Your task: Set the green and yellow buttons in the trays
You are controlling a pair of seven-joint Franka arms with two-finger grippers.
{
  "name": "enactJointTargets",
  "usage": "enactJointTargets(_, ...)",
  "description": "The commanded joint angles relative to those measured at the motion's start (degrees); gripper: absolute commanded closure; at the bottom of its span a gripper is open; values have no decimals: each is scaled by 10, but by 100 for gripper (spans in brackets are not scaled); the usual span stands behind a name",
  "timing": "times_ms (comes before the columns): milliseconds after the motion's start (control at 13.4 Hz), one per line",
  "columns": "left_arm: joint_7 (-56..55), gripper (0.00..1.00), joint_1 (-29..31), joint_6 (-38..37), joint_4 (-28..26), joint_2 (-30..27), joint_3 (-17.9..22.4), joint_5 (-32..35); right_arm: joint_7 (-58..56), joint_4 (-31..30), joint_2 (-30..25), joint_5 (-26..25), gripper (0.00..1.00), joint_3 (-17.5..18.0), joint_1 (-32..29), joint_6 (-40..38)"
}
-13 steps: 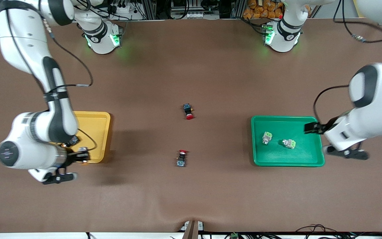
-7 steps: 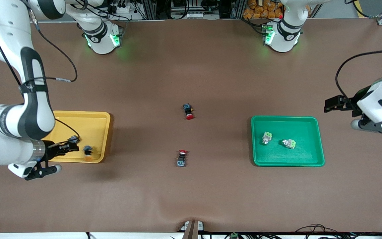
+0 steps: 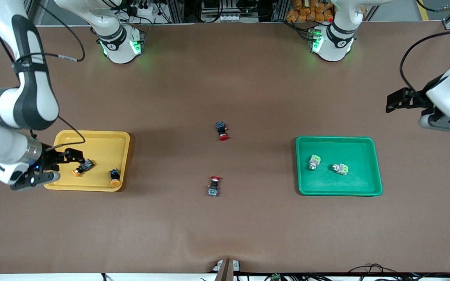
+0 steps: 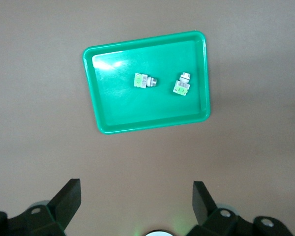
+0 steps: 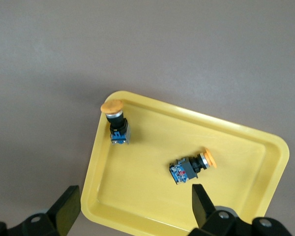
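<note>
Glossy yellow tray point(image 3: 104, 137) near the table's right-arm edge holds two orange-capped buttons point(image 3: 114, 177); green tray point(image 3: 369, 164) holds two grey-green buttons point(image 3: 314, 161). Right tool point(image 3: 77, 156) and left tool point(image 3: 395, 102), fingers apart, empty.

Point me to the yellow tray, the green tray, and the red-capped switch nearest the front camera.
yellow tray point(image 3: 121, 137), front view, bare corner of its floor by the rim.
green tray point(image 3: 359, 180), front view, bare floor near a corner.
red-capped switch nearest the front camera point(image 3: 214, 185), front view, middle of its body below the red cap.
</note>
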Motion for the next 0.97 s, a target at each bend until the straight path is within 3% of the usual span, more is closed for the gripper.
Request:
enactJointTargets(0,4,0,-14,-27,-13,-35,25,7,-1,-119,-103,-7,0,3,-3,35)
enactJointTargets(299,4,0,-25,-44,-17,-56,37,7,17,-86,-137,-14,0,-2,-4,-60)
enactJointTargets(522,5,0,-24,-41,-81,-116,37,7,108,-1,-143,-54,0,5,3,-193)
enactJointTargets(672,6,0,-21,-38,-82,-118,44,7,149,63,-143,-59,0,4,14,-275)
enactJointTargets(896,6,0,-21,-30,-79,-115,49,7,154,120,-143,-55,0,1,11,-326)
